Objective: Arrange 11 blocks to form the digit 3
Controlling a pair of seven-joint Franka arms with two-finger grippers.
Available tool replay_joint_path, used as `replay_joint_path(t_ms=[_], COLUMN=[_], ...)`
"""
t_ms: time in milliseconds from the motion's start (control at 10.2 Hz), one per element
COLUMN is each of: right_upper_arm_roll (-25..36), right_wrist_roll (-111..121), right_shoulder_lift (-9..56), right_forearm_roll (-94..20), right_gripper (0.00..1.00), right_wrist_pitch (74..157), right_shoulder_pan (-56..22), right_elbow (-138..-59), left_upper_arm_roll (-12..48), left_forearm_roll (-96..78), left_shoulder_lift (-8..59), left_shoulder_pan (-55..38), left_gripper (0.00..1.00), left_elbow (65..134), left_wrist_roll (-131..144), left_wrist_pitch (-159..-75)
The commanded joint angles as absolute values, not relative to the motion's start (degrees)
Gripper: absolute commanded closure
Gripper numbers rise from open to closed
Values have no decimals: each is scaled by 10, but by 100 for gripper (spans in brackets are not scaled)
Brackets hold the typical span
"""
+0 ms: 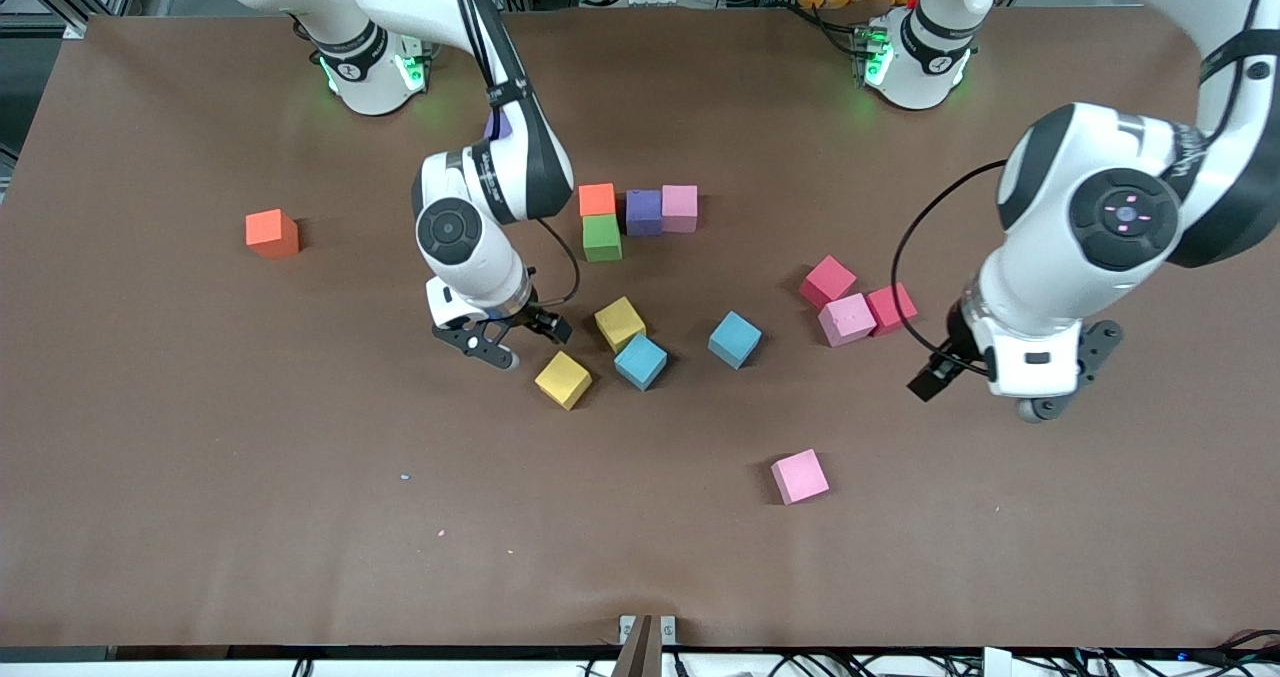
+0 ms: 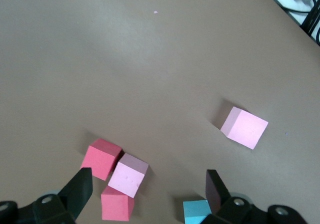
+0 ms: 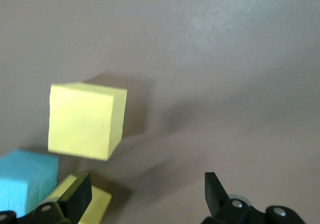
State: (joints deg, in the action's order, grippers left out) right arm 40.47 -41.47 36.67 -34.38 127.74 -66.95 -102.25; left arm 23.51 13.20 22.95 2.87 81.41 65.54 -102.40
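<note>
Orange, purple and pink blocks stand in a row, and a green block joins the orange one on its nearer side. My right gripper hangs open and empty beside two yellow blocks and a light blue block; the right wrist view shows the yellow block ahead of the right gripper. My left gripper is open and empty, above the table beside two red blocks and a pink block.
A second light blue block lies mid-table. A lone pink block sits nearest the front camera. An orange-red block stands apart toward the right arm's end. The brown table is bare along its near edge.
</note>
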Motion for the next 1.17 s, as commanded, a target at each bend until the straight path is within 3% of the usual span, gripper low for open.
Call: replay_joint_path(t_ms=[0,684,782,1075], right_upper_arm_roll=[382,355,354,354], right_wrist_roll=[-447,-352,-344,-322], right_shoulder_lift=[391,388,389,388], right_forearm_roll=[-357,-325,-316,-315], right_gripper=[0,9,0,0], right_wrist_pitch=[1272,1255,1255,1255], right_shoulder_pan=[-645,-666,-663,-671], right_elbow=[-988,-921,-918,-904], left_upper_arm_roll=[237,237,237,236], left_forearm_roll=[116,116,116,115], left_shoulder_lift=[204,195,193,176], left_shoulder_pan=[58,83,83,90], left_gripper=[0,0,0,0], left_elbow=[818,819,819,819], left_wrist_roll=[625,622,622,593], left_wrist_pitch=[-1009,-1006,-1006,-994])
